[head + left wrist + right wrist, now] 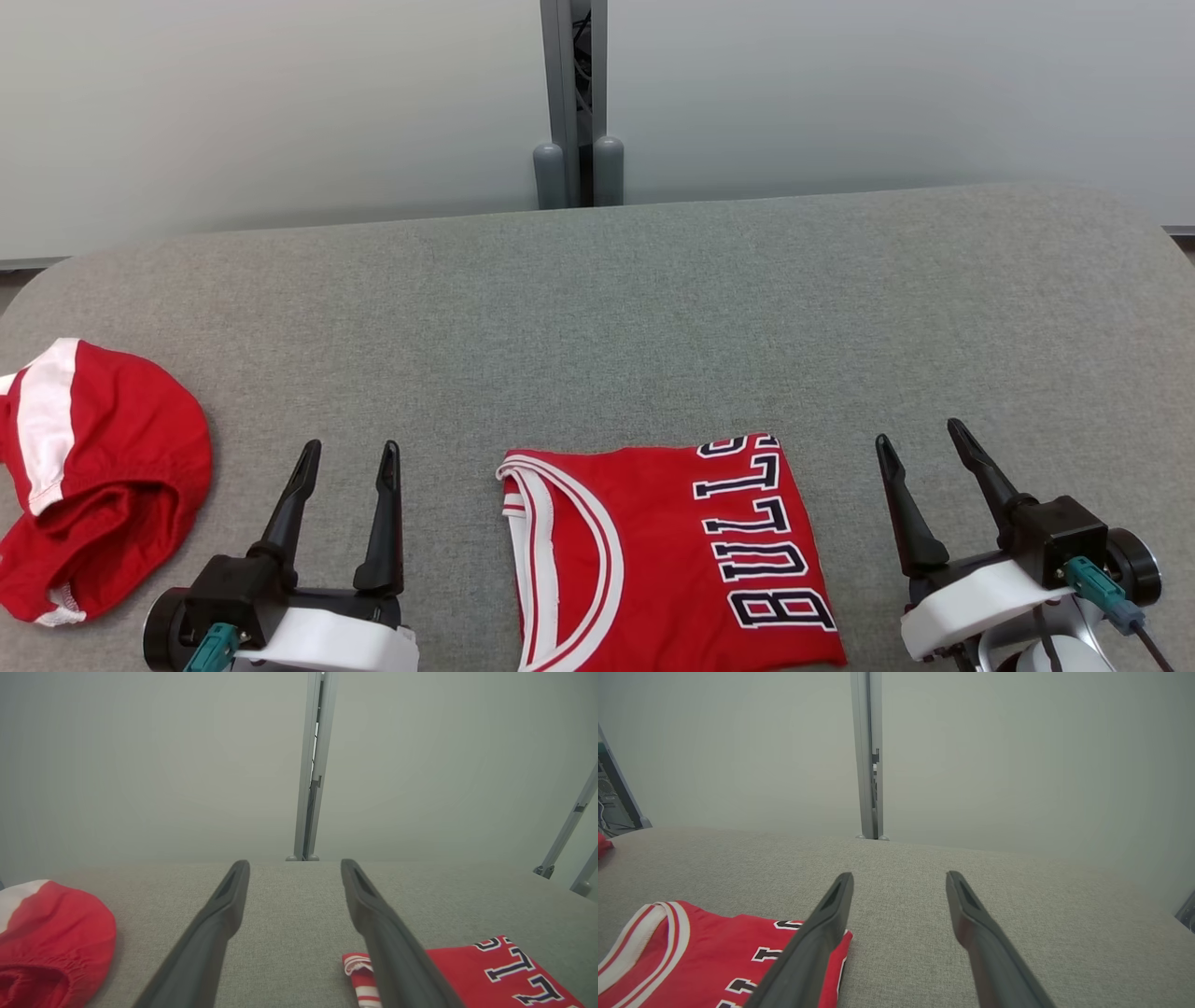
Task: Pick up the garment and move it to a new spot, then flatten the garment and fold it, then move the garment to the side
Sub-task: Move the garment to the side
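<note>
Left gripper [351, 453] and right gripper [920, 434] stand spread and empty, flanking the folded jersey [653, 551] near the table's [653, 308] front edge; pinching one layer to shift it could undo the fold

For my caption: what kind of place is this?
Probably a lab or office workstation: a grey fabric-covered table, pale partition panels joined by a metal post, a folded red jersey.

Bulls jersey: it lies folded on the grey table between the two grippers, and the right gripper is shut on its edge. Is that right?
Not quite. The right gripper is open, fingers spread and holding nothing, beside the Bulls jersey; the head view shows it. The rest stands: the jersey lies folded on the grey table, between the right gripper and the left gripper.
</note>
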You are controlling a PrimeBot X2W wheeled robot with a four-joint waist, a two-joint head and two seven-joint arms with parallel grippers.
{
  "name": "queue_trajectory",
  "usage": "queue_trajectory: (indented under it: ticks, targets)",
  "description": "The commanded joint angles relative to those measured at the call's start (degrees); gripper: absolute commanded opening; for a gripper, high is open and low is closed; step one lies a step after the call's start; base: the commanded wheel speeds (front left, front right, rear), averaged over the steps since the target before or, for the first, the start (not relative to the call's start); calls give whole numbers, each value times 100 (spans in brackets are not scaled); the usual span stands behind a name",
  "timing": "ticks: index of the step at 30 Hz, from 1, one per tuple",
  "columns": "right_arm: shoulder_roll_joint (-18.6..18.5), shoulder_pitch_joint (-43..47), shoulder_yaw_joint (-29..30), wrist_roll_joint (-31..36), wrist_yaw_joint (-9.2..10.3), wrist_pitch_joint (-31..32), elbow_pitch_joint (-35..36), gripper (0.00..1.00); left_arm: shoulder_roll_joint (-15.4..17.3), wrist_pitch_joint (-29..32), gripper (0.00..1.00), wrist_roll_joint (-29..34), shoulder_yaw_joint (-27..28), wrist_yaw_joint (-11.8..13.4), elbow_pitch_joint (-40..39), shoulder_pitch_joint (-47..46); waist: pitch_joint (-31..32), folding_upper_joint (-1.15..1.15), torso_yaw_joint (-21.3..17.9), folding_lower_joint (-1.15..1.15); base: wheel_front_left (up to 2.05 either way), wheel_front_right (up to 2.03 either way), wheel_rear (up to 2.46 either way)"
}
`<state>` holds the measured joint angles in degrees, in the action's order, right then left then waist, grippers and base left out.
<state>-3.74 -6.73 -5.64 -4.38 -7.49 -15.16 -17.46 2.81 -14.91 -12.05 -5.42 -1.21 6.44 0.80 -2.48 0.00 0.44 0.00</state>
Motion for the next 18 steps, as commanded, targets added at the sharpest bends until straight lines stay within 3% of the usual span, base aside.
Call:
queue_trajectory:
  ticks: [1,11,18]
  targets:
    - [-3,19,36,31,-1,-11,17,100,18,-26,100,46,19,-30,3,-13,-4,0,-1,0,0,0,0]
    - [52,3,41,-139,-1,-11,-146,100,18,-26,100,42,25,-42,24,-48,-33,0,3,0,0,0,0]
    - [28,-114,-337,-1004,-2,248,-443,100,19,-26,100,33,27,-42,10,-144,-144,0,31,0,0,0,0]
